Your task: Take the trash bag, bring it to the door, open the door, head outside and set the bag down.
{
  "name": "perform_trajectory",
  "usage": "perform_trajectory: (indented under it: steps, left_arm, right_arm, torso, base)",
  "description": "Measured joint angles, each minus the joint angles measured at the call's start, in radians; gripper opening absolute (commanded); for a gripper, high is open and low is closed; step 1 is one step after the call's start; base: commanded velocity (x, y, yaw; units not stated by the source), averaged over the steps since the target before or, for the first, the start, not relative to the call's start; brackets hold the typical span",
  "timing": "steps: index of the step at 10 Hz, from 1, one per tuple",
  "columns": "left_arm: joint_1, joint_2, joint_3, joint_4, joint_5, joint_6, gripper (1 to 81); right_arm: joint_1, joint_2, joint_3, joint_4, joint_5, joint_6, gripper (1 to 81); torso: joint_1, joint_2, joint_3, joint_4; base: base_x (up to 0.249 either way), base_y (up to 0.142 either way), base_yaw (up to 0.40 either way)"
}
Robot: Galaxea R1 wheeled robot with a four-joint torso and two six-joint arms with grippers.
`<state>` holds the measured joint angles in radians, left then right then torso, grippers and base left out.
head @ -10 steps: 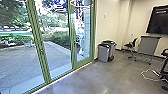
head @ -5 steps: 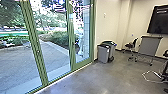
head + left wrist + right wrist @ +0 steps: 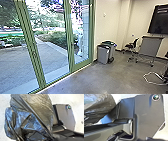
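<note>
We locate the black trash bag (image 3: 41, 107) close to our base in both wrist views; we cannot tell whether the left gripper or the right gripper is released, clenched or grasping it. We register green-framed glass doors (image 3: 69, 37) at 11 o'clock, gray bins (image 3: 102, 54) between 12 and 1 o'clock, and a wall screen (image 3: 160, 21) at 2 o'clock.

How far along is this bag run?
Pickup looks done: the dark trash bag shows large in the left wrist view. Carrying appears underway, with indoor floor ahead. The green-framed glass doors look closed, so opening, going out to the paved yard and setting down remain.
</note>
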<state>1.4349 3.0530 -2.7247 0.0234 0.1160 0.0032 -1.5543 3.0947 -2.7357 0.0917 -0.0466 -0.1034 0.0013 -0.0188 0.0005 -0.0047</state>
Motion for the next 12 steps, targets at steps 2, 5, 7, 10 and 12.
perform_trajectory:
  steps: [2, 5, 7, 10, 12]
  left_arm:
    - [-0.003, 0.003, 0.001, 0.0, -0.003, 0.0, 1.0]
    - [-0.001, 0.0, -0.001, 0.0, -0.001, 0.0, 1.0]
    - [-0.002, 0.001, -0.004, 0.0, -0.001, 0.0, 1.0]
    - [-0.002, 0.002, -0.006, 0.0, -0.001, 0.0, 1.0]
    - [0.001, -0.004, -0.01, 0.0, -0.001, 0.0, 1.0]
  right_arm:
    - [0.0, -0.003, 0.0, 0.0, 0.0, 0.0, 81.1]
    - [0.0, -0.002, -0.001, 0.0, 0.0, 0.0, 81.1]
    - [0.0, -0.002, -0.001, 0.0, -0.001, 0.0, 81.1]
    - [0.0, -0.002, -0.001, 0.0, 0.0, 0.0, 81.1]
    - [-0.002, 0.003, -0.001, 0.0, 0.0, 0.001, 81.1]
  torso:
    - [0.0, 0.0, 0.0, 0.0]
    - [0.0, 0.0, 0.0, 0.0]
    - [0.0, 0.0, 0.0, 0.0]
    - [0.0, 0.0, 0.0, 0.0]
    - [0.0, 0.0, 0.0, 0.0]
  base:
    - [0.137, 0.0, 0.0]
    - [0.134, 0.0, 0.0]
    - [0.134, 0.0, 0.0]
    - [0.138, -0.025, 0.0]
    - [0.147, -0.085, 0.0]
